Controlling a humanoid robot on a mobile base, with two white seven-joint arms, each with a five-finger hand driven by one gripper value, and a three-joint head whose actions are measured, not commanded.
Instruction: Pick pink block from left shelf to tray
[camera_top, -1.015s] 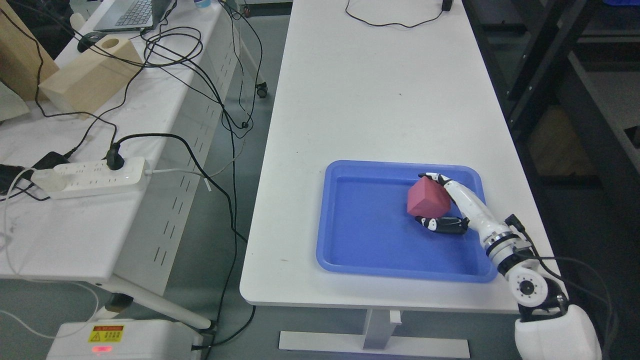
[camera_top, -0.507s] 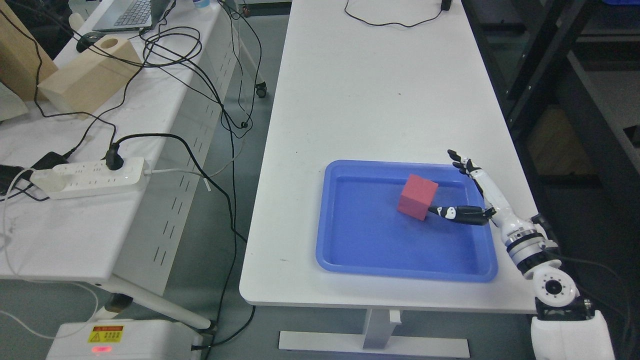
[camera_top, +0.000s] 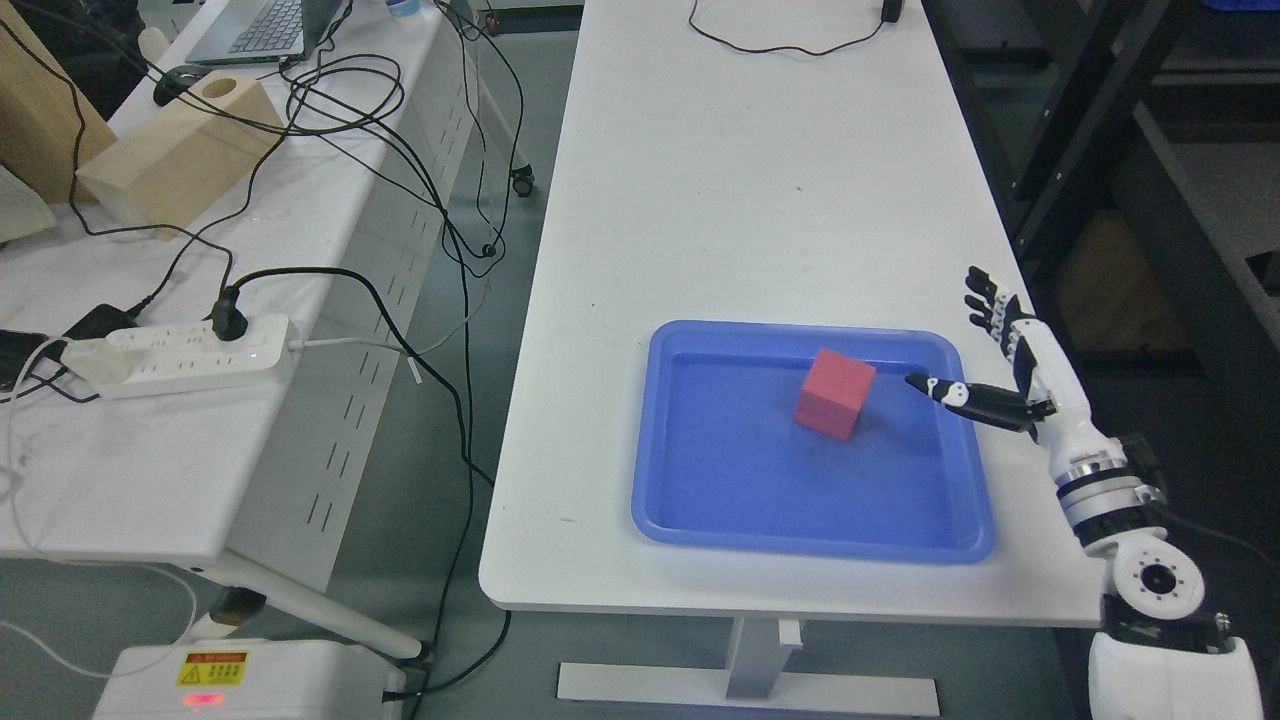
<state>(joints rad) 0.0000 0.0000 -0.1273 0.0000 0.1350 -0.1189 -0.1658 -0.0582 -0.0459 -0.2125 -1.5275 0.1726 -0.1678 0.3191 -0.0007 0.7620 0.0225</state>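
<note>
One pink block sits inside the blue tray, resting flat on the tray floor toward its right half, apart from every rim. My right hand hangs over the tray's right rim with its fingers spread and the thumb pointing toward the block, holding nothing; I see clear air between thumb tip and block. I read the placing as done: the block rests on its own and the hand is released, so nothing needs correcting in the tray. My left arm is out of view.

For room, the white desk is bare behind the tray, apart from a black cable at its far end. The tray lies close to the desk's near edge and its right rim is near the desk's right edge, where my forearm comes in. Dark shelving stands just to the right, so I would lift clear upward before any swing that way.
</note>
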